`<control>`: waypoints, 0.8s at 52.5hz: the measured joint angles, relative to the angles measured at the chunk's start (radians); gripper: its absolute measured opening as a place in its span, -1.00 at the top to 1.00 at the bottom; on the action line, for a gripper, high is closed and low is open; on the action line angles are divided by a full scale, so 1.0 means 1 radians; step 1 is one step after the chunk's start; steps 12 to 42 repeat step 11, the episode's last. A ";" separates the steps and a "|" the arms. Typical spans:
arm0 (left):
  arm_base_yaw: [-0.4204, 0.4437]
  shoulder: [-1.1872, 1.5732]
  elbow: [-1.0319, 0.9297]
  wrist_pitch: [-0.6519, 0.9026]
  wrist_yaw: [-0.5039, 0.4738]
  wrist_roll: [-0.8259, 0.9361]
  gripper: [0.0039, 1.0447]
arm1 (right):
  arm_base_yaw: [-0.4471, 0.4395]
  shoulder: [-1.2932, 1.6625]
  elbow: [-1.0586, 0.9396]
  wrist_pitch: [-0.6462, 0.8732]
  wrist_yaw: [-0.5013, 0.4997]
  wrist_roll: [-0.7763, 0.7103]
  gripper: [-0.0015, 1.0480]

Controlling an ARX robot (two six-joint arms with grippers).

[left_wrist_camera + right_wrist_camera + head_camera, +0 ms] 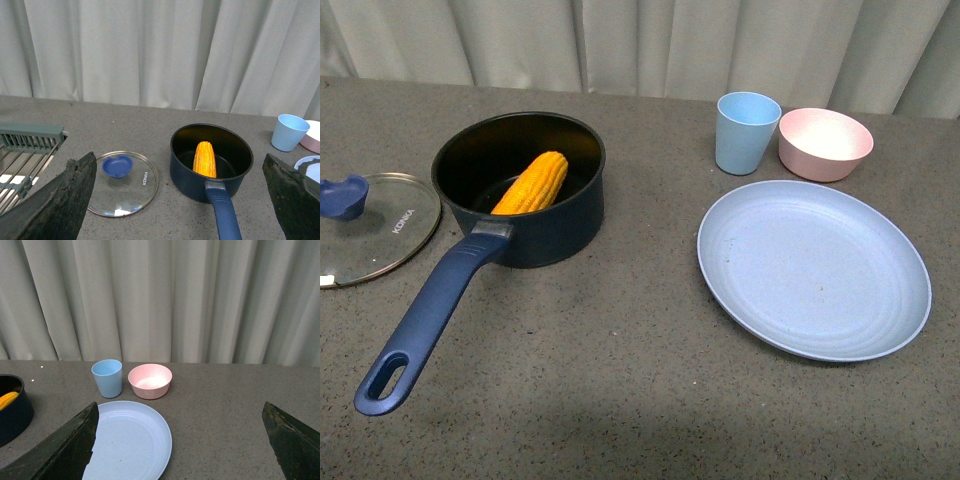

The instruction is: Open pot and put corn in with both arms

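With the corn (532,184) already lying inside the open pot (525,225) and the lid (378,228) flat on the desk (620,370) beside it, both end effectors, left (175,200) and right (180,440), spread wide and empty, should simply draw clear without nudging the handle (425,325).

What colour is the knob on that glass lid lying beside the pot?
Blue. The knob on the lid shows best in the left wrist view.
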 joint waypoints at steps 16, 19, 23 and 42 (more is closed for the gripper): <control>0.000 0.000 0.000 0.000 0.000 0.000 -0.88 | 0.000 0.000 0.000 0.000 0.000 0.000 -0.83; 0.000 0.000 0.000 0.000 0.000 0.000 -0.88 | 0.000 0.000 0.000 0.000 0.000 0.000 -0.83; 0.000 0.000 0.000 0.000 0.000 0.000 -0.88 | 0.000 0.000 0.000 0.000 0.000 0.000 -0.83; 0.000 0.000 0.000 0.000 0.000 0.000 -0.88 | 0.000 0.000 0.000 0.000 0.000 0.000 -0.83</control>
